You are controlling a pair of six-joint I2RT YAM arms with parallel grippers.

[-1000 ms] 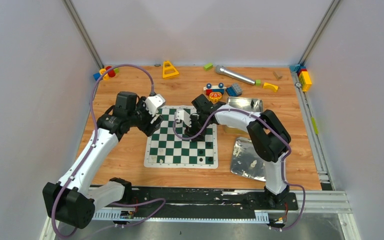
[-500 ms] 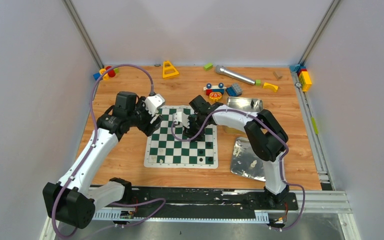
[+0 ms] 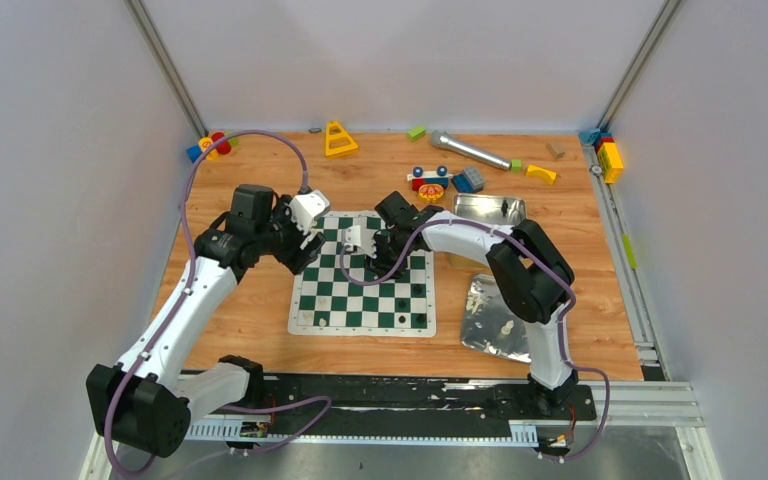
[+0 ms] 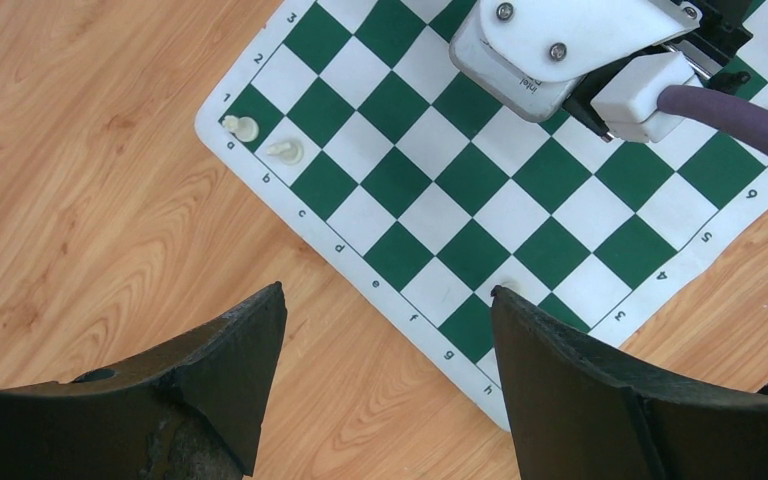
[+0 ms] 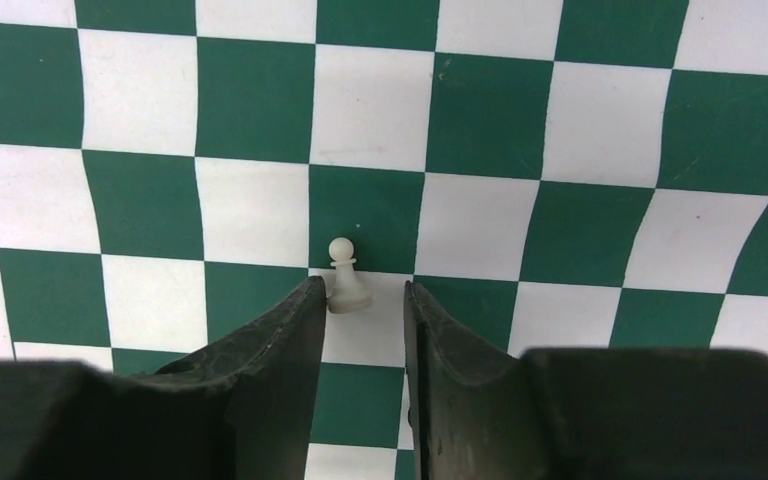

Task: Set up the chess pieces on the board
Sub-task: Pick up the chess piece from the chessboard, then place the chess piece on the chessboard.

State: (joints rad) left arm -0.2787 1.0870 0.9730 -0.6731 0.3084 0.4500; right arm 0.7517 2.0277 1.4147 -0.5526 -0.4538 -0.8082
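The green-and-white board (image 3: pixel 365 290) lies mid-table. In the right wrist view a cream pawn (image 5: pixel 345 280) stands on the board (image 5: pixel 600 130) between the tips of my right gripper (image 5: pixel 365 285). It sits against the left finger with a gap to the right one, so the jaws are open and narrow. My left gripper (image 4: pixel 388 292) hangs open and empty above the board's edge (image 4: pixel 480 180). Two cream pieces (image 4: pixel 241 126) stand at one board corner. Black pieces (image 3: pixel 418 290) stand along the right side.
A silver tin (image 3: pixel 488 208) stands right of the board. A flat silver tin lid (image 3: pixel 495 300) with a cream piece (image 3: pixel 506 327) lies nearer the arms. Toy blocks, a yellow toy (image 3: pixel 339 139), a microphone (image 3: pixel 468 151) and a toy car (image 3: pixel 428 180) lie at the back.
My right gripper has shifted a little left over the board and its jaws have narrowed around the pawn. The left arm has not moved.
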